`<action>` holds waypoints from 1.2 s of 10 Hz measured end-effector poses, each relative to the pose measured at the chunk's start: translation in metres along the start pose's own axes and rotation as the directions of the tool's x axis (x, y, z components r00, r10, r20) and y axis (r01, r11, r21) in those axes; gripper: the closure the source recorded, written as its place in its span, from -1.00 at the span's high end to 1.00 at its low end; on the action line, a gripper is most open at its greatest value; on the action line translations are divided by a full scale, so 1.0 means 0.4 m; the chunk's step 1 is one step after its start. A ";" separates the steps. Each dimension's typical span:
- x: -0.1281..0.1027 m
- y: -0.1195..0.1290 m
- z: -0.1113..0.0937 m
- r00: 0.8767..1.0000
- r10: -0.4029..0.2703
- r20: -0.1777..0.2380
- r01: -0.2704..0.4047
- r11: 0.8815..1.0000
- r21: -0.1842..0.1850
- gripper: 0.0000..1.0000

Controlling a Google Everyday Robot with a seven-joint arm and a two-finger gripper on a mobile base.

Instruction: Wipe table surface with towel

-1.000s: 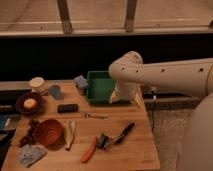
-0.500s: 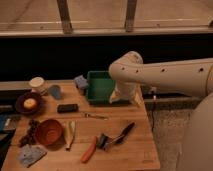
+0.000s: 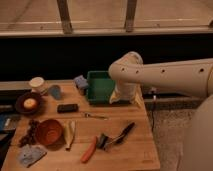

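The towel (image 3: 29,155), a small pale blue-grey cloth, lies crumpled at the near left corner of the wooden table surface (image 3: 132,152). My white arm reaches in from the right and bends down over the table's far right side. My gripper (image 3: 125,98) hangs at the arm's lower end, over the green tray's right end, and stands open and empty. It is far from the towel, on the other side of the table.
An orange bowl (image 3: 49,131), a dark plate (image 3: 29,103), a white cup (image 3: 36,84), a blue sponge (image 3: 80,81), a black block (image 3: 67,107), an orange-handled tool (image 3: 90,149) and a black utensil (image 3: 119,136) lie across the table. A dark ledge and window run behind.
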 end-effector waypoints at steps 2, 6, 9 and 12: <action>0.038 0.088 -0.003 0.995 -0.097 0.010 0.098 0.995 -0.007 0.60; 0.139 0.357 -0.038 0.941 -0.334 0.054 0.336 0.941 -0.037 0.60; 0.279 0.580 -0.087 0.851 -0.518 0.089 0.525 0.846 -0.095 0.60; 0.329 0.649 -0.099 0.813 -0.573 0.099 0.582 0.804 -0.123 0.60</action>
